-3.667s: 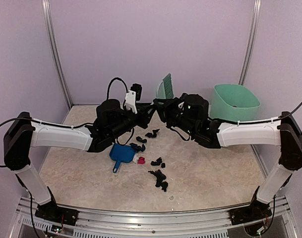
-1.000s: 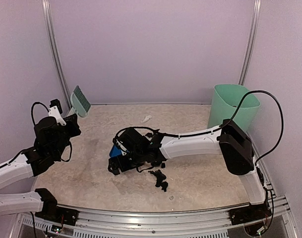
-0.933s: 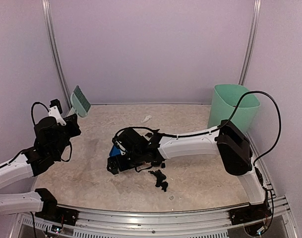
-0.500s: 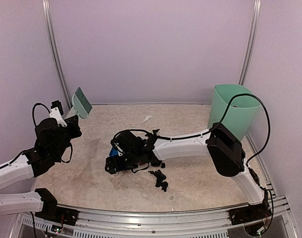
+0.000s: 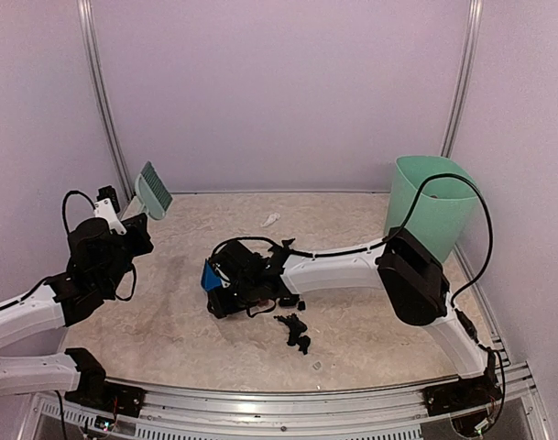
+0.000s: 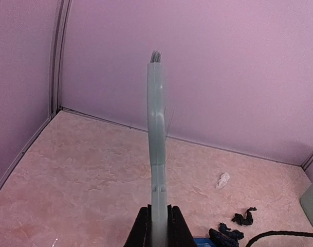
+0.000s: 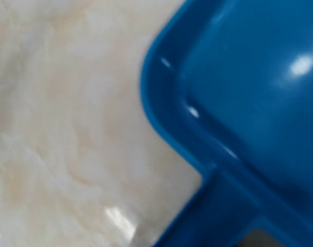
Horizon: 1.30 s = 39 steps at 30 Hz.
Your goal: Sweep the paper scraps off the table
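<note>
The paper scraps (image 5: 297,332) lie as a loose black cluster on the table (image 5: 169,316) near its middle, just right of the blue dustpan (image 5: 210,274) and a little nearer. A white scrap (image 5: 270,220) sits farther back. The right gripper (image 5: 227,286) is down at the dustpan, close to the cluster. Its wrist view is filled by the pan and the root of its handle, and its fingers stand about half open, not yet gripping. The left gripper (image 6: 157,226) is well off to the left, pinching the handle of the green brush (image 5: 153,190), which stands nearly upright with its bristles up, so it has the longer reach to make.
</note>
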{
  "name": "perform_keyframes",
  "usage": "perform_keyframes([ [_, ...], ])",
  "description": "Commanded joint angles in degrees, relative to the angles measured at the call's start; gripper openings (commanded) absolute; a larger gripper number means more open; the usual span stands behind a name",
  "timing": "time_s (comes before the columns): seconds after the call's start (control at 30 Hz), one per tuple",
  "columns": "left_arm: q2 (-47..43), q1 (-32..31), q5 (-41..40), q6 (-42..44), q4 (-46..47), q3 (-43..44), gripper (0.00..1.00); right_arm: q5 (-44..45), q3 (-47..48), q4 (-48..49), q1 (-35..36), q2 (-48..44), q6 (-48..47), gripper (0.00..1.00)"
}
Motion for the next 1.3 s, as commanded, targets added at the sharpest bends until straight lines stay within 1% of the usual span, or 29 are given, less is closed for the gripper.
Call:
perform_keyframes([
  [0.0,0.79,0.45,-0.21,0.33,2.6,-0.26,0.0,0.16,-5.35,-3.71,-0.7,-5.08,-6.52,0.51],
  [0.07,0.93,0.41,-0.44,0.34,2.62,-0.26,0.0,1.32,-7.92,-4.61,-0.66,-7.12,-9.41,0.47],
  [0.13,1.04,0.45,-0.45,0.41,2.69,-0.24,0.0,3.71,-10.08,-5.85,-0.66,-9.14,-11.89,0.46],
  [0.27,1.11,0.43,-0.85,0.62,2.7,-0.01,0.0,11.12,-13.98,-8.39,-0.91,-13.13,-14.51,0.52],
  [0.33,1.18,0.45,-0.94,0.61,2.69,-0.06,0.0,12.13,-16.29,-7.57,-1.29,-15.45,-15.34,0.55],
  [0.37,1.21,0.45,-0.92,0.6,2.69,-0.08,0.0,11.16,-17.54,-6.46,-1.42,-16.64,-16.22,0.58],
  [0.5,1.56,0.45,-0.99,0.69,2.69,0.15,0.0,4.27,-22.19,1.2,-1.45,-19.82,-20.75,0.69],
  [0.53,1.63,0.53,-0.95,0.68,2.62,0.14,0.0,3.2,-23.06,3.03,-1.41,-20.11,-21.75,0.7],
  [0.6,1.74,0.52,-0.93,0.6,2.6,0.14,0.0,3.72,-24.5,6.97,-1.52,-20.15,-22.92,0.71],
  [0.7,1.79,0.53,-0.98,0.52,2.6,0.01,0.0,7.05,-27.91,15.16,-1.45,-19.56,-23.62,0.7],
  [0.77,1.9,0.54,-1.08,0.6,2.62,0.15,0.0,8.78,-31.03,24.0,-1.41,-18.77,-24.33,0.7],
  [0.83,2.05,0.54,-1.29,0.6,2.62,0.11,0.0,10.4,-33.18,29.98,-1.36,-17.87,-25.15,0.69],
  [1.0,2.18,0.54,-1.52,0.69,2.77,0.04,0.0,12.34,-37.85,42.35,-0.82,-16.92,-28.25,0.65],
  [1.13,2.75,0.53,-1.61,0.93,3.12,0.13,0.0,12.22,-38.6,46.27,0.19,-15.69,-29.78,0.61],
  [1.27,3.43,0.53,-1.85,1.0,3.37,0.19,0.0,12.24,-38.49,48.17,1.23,-14.63,-28.88,0.61],
])
